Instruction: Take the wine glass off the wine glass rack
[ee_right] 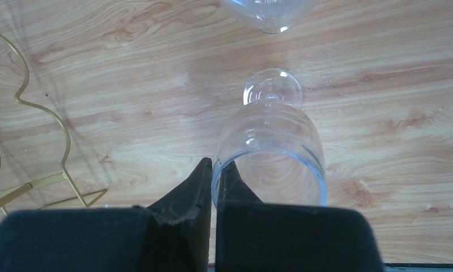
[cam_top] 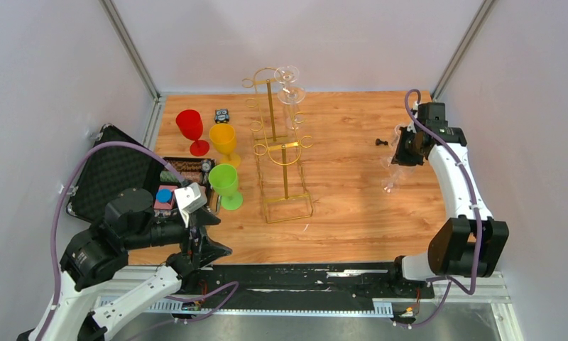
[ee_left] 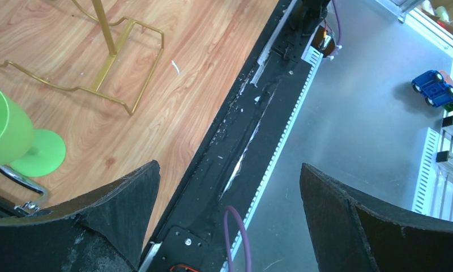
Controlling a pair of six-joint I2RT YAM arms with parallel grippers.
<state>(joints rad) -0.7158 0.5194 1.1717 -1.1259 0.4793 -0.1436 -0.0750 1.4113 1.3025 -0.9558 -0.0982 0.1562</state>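
Observation:
The gold wire wine glass rack point(cam_top: 277, 153) stands mid-table, with a clear glass point(cam_top: 290, 84) still hanging at its top. My right gripper point(cam_top: 407, 150) is at the right side of the table, well away from the rack. In the right wrist view it point(ee_right: 214, 170) is shut on the rim of a clear wine glass point(ee_right: 269, 150), one finger inside and one outside. The glass is upright with its foot point(ee_right: 272, 88) toward the table; I cannot tell if it touches. My left gripper point(ee_left: 230, 170) is open and empty over the table's near edge.
A second clear glass point(ee_right: 269, 11) sits just beyond the held one. Red point(cam_top: 189, 128), yellow point(cam_top: 223, 138) and green point(cam_top: 224, 181) goblets stand left of the rack. An open black case point(cam_top: 114, 174) lies at far left. A small black piece point(cam_top: 382, 142) lies near the right gripper.

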